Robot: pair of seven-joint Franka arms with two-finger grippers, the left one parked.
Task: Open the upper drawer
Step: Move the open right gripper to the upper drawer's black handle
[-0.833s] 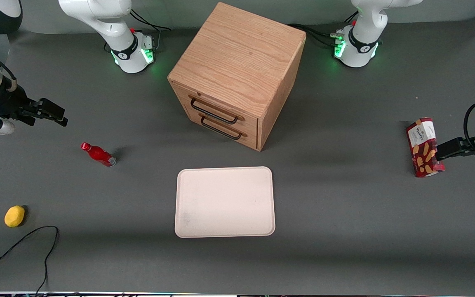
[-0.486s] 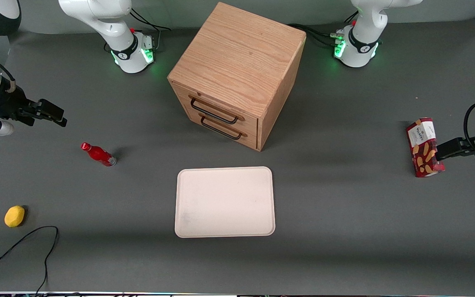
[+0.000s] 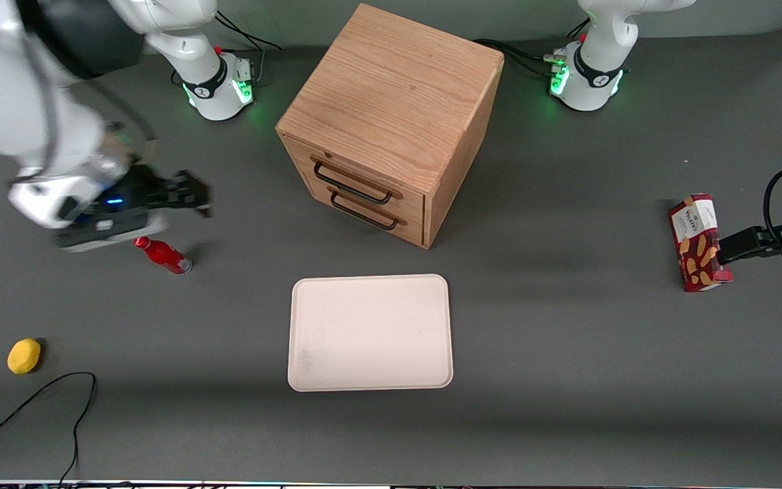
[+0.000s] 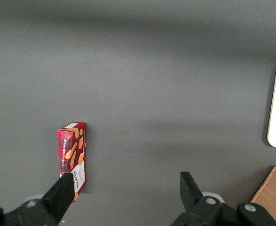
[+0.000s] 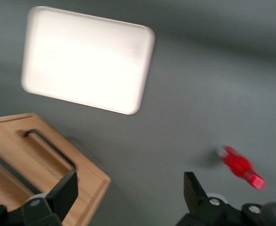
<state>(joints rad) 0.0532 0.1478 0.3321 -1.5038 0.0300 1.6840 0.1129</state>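
Note:
The wooden cabinet stands at the middle of the table. Its upper drawer is shut flush, with a dark bar handle across it. The matching lower drawer sits just beneath, also shut. My right gripper hovers over the table toward the working arm's end, well apart from the cabinet, its fingers pointing at the drawer fronts. It is open and empty. In the right wrist view the gripper is spread wide, with a corner of the cabinet and its dark handles by one finger.
A red bottle lies under my gripper, also in the right wrist view. A white tray lies nearer the front camera than the cabinet. A yellow lemon, a black cable and a cookie box lie toward the table's ends.
My right arm has swung in from the table's end toward the cabinet, and the gripper is now over the red bottle. The drawers have not moved.

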